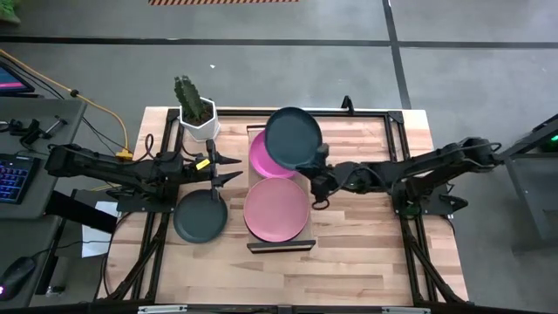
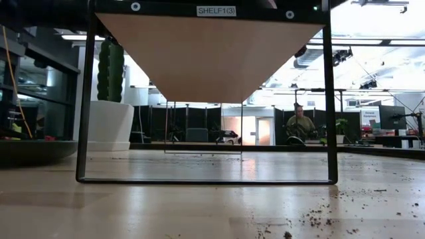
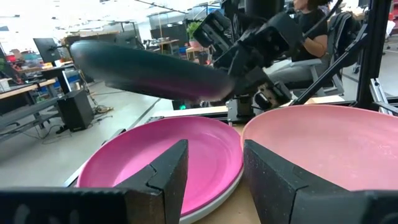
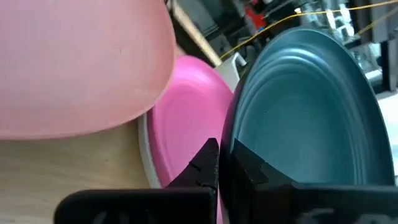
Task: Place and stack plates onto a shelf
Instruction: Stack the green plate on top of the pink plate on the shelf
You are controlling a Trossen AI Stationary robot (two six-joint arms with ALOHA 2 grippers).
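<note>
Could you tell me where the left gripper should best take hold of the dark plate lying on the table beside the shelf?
Probably at the raised rim of the dark plate, on its edge nearest the left gripper. It lies flat and shallow, so only the rim offers the fingers a lip to pinch.

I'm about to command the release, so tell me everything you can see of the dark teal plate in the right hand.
The dark teal plate is round and shallow with a raised rim, faint concentric rings inside, and a smooth, slightly glossy surface. The right hand is shut on its rim, one finger on each face. It hangs tilted in the air above the magenta plate at the far end of the shelf, touching nothing else visible. A paler pink plate lies beside it on the shelf's near end.
</note>
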